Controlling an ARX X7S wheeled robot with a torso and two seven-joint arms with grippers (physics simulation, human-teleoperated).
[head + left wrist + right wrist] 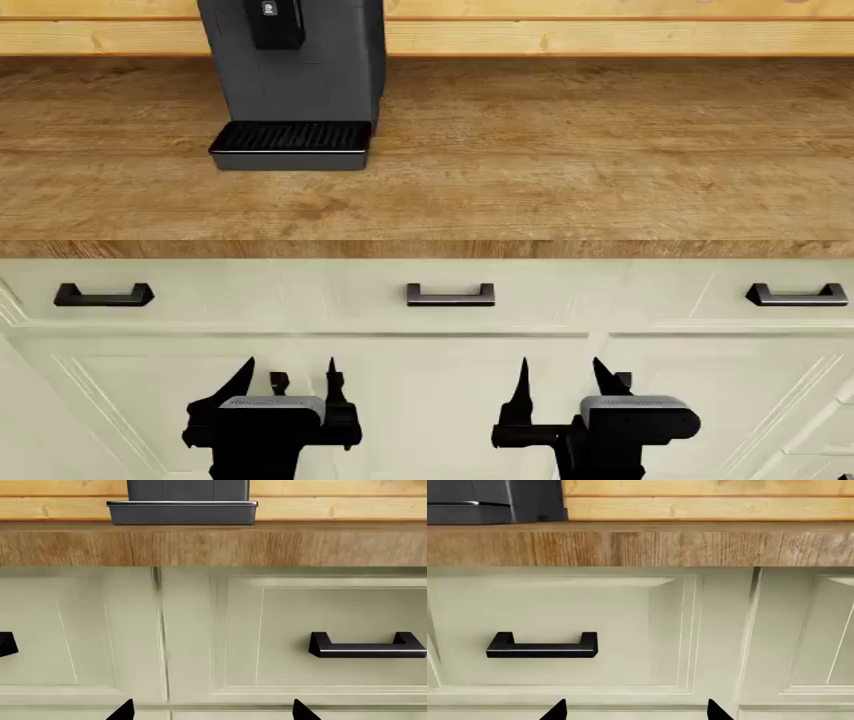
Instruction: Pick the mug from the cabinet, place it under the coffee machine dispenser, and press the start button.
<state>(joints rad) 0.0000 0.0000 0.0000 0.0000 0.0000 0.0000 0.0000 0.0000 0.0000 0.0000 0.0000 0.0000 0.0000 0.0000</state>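
The mug is out of view in every frame. The dark grey coffee machine [296,60] stands at the back left of the wooden counter, with its black dispenser [276,25] jutting out above the slotted drip tray [290,143]. The drip tray [181,512] also shows in the left wrist view, and its edge [460,511] in the right wrist view. My left gripper [290,375] [212,711] and right gripper [562,375] [636,711] hang side by side below the counter edge, facing the pale green cabinet fronts. Both are open and hold nothing.
The wooden counter [561,160] ends in a front edge above a row of drawers with black handles [103,294] [450,293] [797,294]. One handle [365,646] faces the left wrist camera, another handle [542,646] the right. A light wood backsplash [601,38] runs behind.
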